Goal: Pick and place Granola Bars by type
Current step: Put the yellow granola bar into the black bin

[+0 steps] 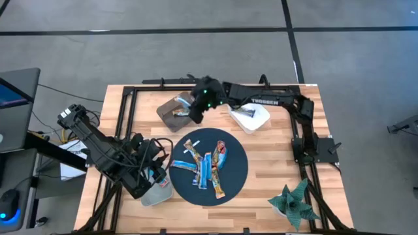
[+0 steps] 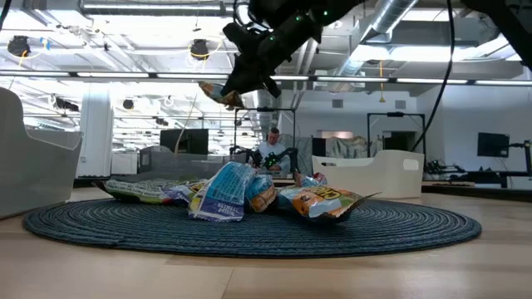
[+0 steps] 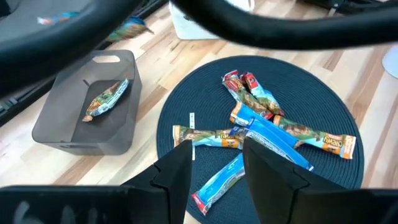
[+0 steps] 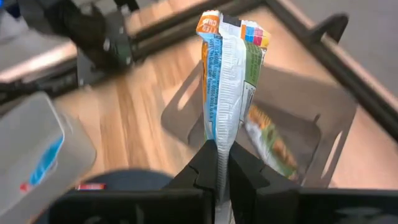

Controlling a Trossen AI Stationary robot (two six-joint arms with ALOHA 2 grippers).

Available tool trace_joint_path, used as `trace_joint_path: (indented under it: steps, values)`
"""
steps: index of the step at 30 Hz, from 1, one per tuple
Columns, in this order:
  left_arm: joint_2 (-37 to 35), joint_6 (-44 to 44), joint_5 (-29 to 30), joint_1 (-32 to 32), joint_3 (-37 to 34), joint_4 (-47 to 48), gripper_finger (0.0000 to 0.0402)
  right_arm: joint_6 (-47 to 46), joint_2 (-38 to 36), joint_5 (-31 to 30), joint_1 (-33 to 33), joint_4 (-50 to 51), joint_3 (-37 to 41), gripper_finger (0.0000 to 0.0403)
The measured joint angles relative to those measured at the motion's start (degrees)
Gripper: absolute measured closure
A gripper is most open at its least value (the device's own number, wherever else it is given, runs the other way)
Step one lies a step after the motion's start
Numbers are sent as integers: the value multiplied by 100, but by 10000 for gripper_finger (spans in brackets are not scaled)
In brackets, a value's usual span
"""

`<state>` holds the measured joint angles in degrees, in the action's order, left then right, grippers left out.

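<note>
Several granola bars (image 1: 206, 166) in blue, orange-brown and red wrappers lie heaped on a dark round mat (image 1: 235, 147), also seen in the low view (image 2: 241, 191) and the left wrist view (image 3: 261, 124). My right gripper (image 1: 196, 114) is shut on one orange, green and white bar (image 4: 227, 81). It hangs above a grey bin (image 1: 175, 109) that holds one bar (image 4: 270, 146). My left gripper (image 3: 214, 180) is open, raised by the mat's near-left edge, touching nothing. My right gripper pinches the bar between its two fingers at one end of the wrapper (image 4: 222, 140). The rest of the bar juts out past the fingertips. The fingers slant down from above in the low view, and the bar (image 2: 218, 93) is lifted clear, over the grey bin.
A white bin (image 1: 251, 117) stands at the mat's far right. A pale bin (image 1: 157, 192) with a blue bar (image 4: 46, 162) sits near-left under my left arm. A thin white stick (image 3: 191, 118) lies on the mat. A green paper plant (image 1: 294, 202) stands near-right. A person shows far behind (image 2: 270, 149).
</note>
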<state>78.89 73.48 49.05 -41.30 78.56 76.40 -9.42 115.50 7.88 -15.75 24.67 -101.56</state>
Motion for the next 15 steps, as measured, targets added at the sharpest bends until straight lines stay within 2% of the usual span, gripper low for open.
trace_joint_path:
  steps: [10, 15]
  values:
    - [0, 84, 129, 2, 0, -2, 263, -18, 24, 78, -182, -650, 0, 397]
    - [-2, 201, 200, 7, -2, -10, 263, -508, 529, 387, -245, -711, 0, 394]
